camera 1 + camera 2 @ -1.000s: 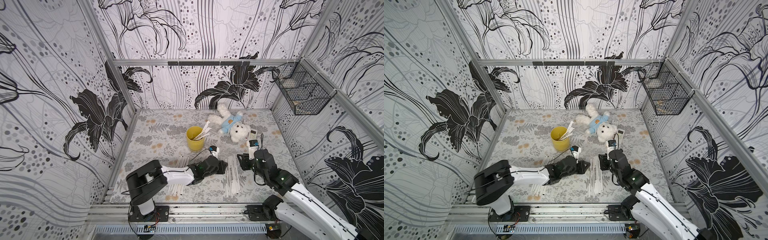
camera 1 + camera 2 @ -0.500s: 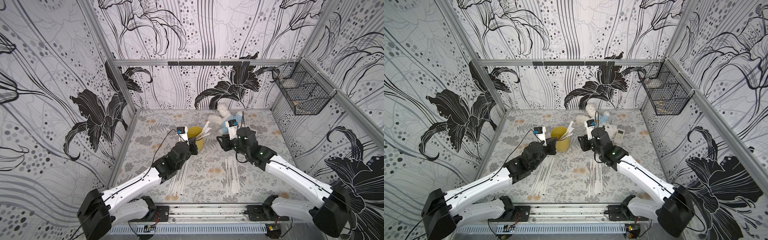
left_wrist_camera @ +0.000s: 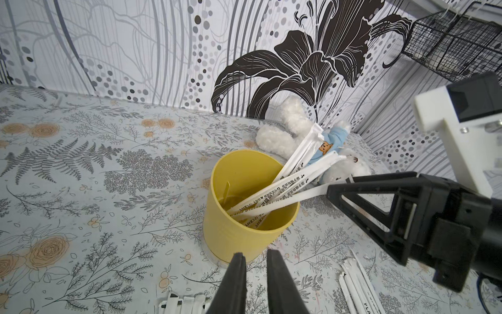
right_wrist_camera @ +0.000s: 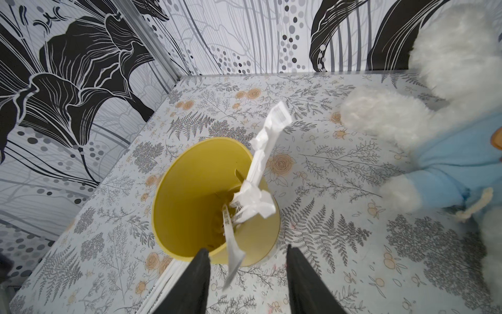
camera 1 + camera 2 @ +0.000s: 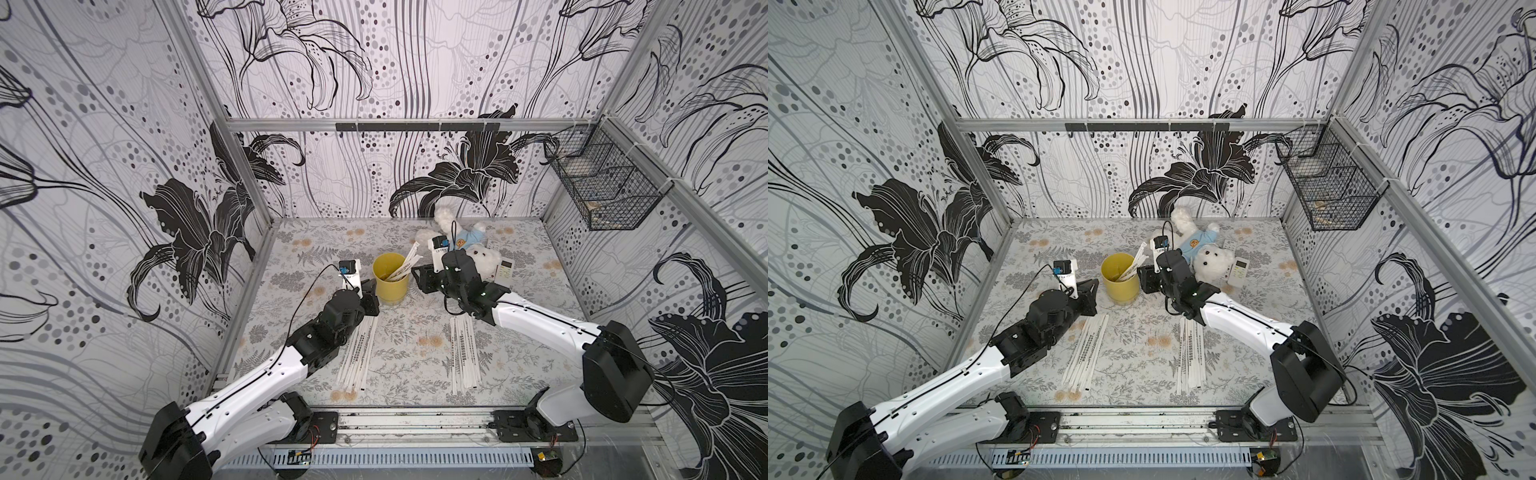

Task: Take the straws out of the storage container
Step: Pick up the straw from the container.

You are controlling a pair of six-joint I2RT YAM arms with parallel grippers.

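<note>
**Operator:** How far along am I?

**Spotter:** Past halfway, by my reckoning. A handful of straws are left in the cup, leaning over its right rim towards the teddy. The rest lie flat on the counter in two rows: the left row beside your left arm and the right row beside your right arm.

**Operator:** Where are the cup and my jaws?

**Spotter:** The cup stands upright mid-counter, between your arms. Your left jaws sit just at its near-left side, with a narrow gap and nothing in it. Your right jaws stand wide at the right rim. One straw end reaches in between them, and I can't tell whether it touches.

**Operator:** What am I handling?

**Spotter:** Long, thin paper sleeves, white with dark print and crumpled at the tops. I'd guess they're light and floppy, so one may slip or drag its neighbours. The cup is round, smooth and mustard yellow, with plain sides. It looks light, so you could tip it.
</note>
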